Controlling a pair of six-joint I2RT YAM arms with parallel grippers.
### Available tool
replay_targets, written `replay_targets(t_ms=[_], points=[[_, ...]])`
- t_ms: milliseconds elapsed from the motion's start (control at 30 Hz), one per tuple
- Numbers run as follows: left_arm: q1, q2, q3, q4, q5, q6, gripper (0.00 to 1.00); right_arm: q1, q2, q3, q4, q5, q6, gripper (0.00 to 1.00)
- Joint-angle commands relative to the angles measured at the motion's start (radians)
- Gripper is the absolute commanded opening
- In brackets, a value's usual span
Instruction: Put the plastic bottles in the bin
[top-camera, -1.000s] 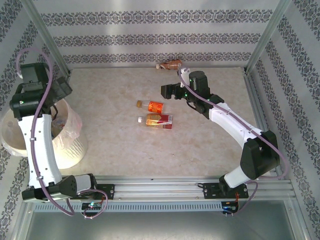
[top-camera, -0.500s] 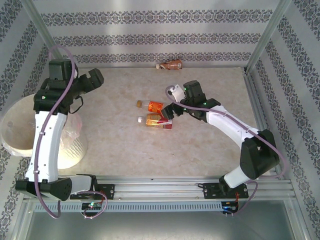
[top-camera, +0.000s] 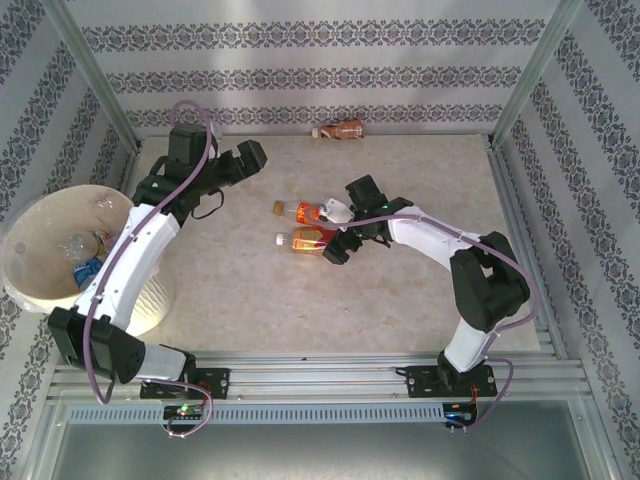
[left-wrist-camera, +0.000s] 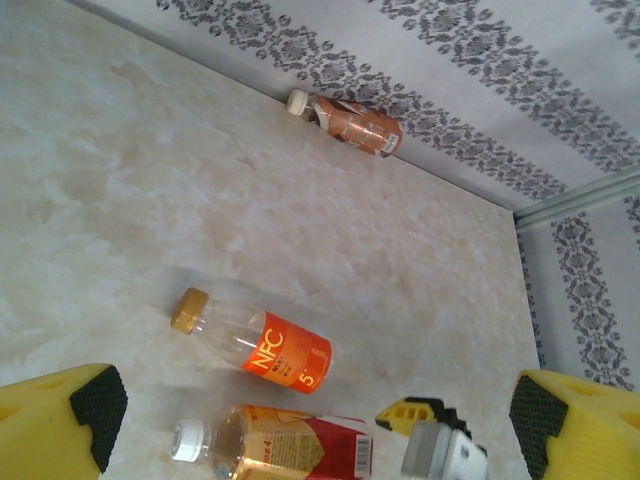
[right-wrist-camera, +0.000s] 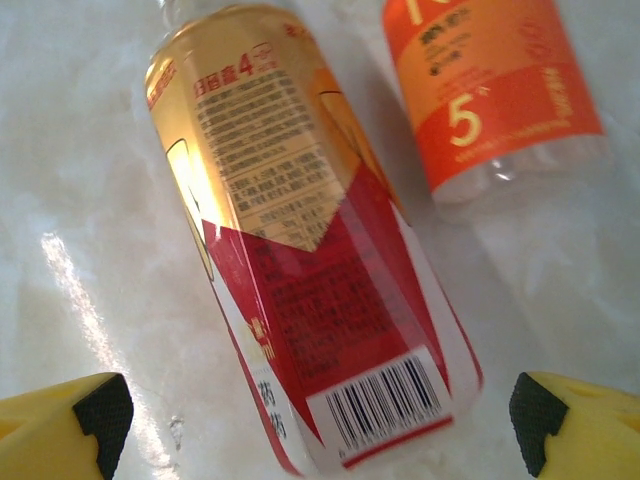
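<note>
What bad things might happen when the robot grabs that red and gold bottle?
1. The right gripper's open jaws straddle the gold-and-red bottle, which lies close beside the orange-label bottle; closing might knock that one rolling.
2. The smooth round bottle may slip from the pinch.
3. The left gripper hovers open near the same bottles, so the arms might bump.

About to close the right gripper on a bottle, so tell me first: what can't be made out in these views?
Red-and-gold bottle: cap end cut off by the right wrist view's top edge; whether the open right gripper touches it is unclear.
Bin: contents small and blurred in the top view, right side covered by the left arm.
Brown bottle at the far wall: label too small to read.
</note>
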Motion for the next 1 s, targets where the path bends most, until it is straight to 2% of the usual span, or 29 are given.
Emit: replay_targets(t_ms=[0,133,300,567,767,967], points=[[-0.007,0.013,-0.020,0.100,0.003,-0.074,1.00,0.025,0.037,0.041,-0.025,0.062,-0.119,0.98],[-0.007,0.024,-0.026,0.085,-0.015,-0.078,1.00,0.041,0.092,0.076,-0.053,0.101,-0.158,0.97],[-0.005,0.021,-0.046,0.068,-0.049,-0.079,1.00,0.074,0.123,0.082,-0.087,0.089,-0.189,0.95],[-0.005,0.023,-0.077,0.061,-0.076,-0.082,1.00,0.110,0.143,0.053,-0.037,0.100,-0.167,0.84],[-0.004,0.018,-0.102,0.072,-0.099,-0.093,1.00,0.145,0.175,0.064,-0.040,0.154,-0.174,0.76],[-0.001,-0.005,-0.126,0.117,-0.069,-0.069,1.00,0.145,0.078,0.026,0.019,0.124,-0.131,0.64]])
